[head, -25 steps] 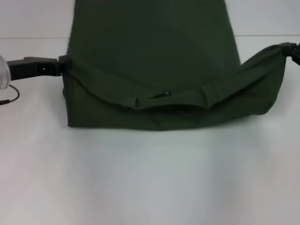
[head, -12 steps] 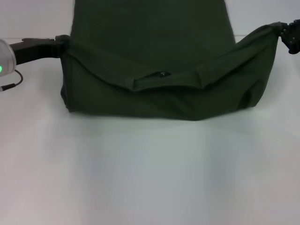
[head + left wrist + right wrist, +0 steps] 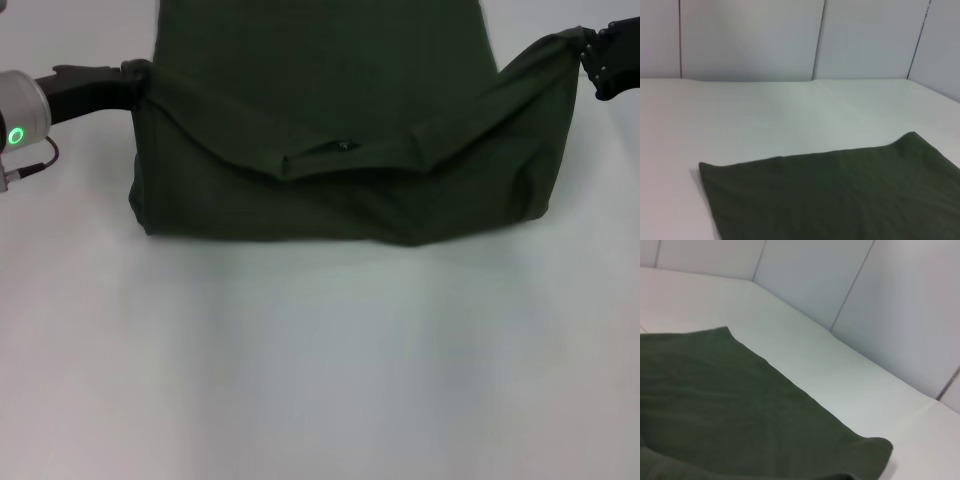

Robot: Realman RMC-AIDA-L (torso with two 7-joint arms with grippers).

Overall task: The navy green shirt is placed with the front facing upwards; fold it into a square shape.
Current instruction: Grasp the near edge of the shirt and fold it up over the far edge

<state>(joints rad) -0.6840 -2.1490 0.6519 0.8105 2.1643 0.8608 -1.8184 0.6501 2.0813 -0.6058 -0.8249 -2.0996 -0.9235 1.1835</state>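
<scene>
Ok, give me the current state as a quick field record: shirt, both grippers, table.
shirt: navy green shirt, near end lifted and folded back over the body, collar sagging in the middle
left gripper: at the shirt's left raised corner, holding it
right gripper: at the shirt's right raised corner, holding it higher than the left
fold edge: lower fold resting on the table
wrist views: only shirt cloth, table and wall panels show
fold status: not yet a square
</scene>
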